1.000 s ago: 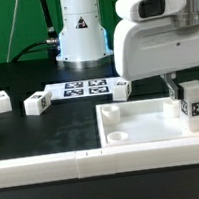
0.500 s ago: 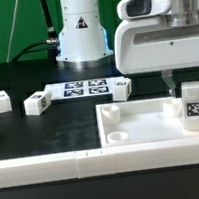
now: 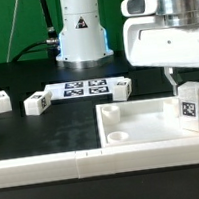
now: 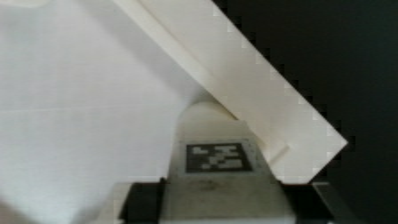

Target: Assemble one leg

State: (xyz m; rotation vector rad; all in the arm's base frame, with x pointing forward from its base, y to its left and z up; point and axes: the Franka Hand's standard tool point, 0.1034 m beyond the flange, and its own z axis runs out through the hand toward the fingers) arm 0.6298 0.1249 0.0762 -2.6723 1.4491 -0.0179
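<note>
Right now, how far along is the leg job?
Done: the leg is picked up and stands upright at the white panel, at its corner on the exterior view's right. In hand: the claw grips it from both sides; whether it sits in a socket is hidden. Left: seating it fully and letting go. Other small blocks lie loose by the marker board.

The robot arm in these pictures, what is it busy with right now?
The gripper holds the leg, a small white post with a tag, upright over the corner of the white panel at the exterior view's right. Whether the leg already sits in a socket cannot be told. Other small white blocks lie loose on the black table near the marker board.
</note>
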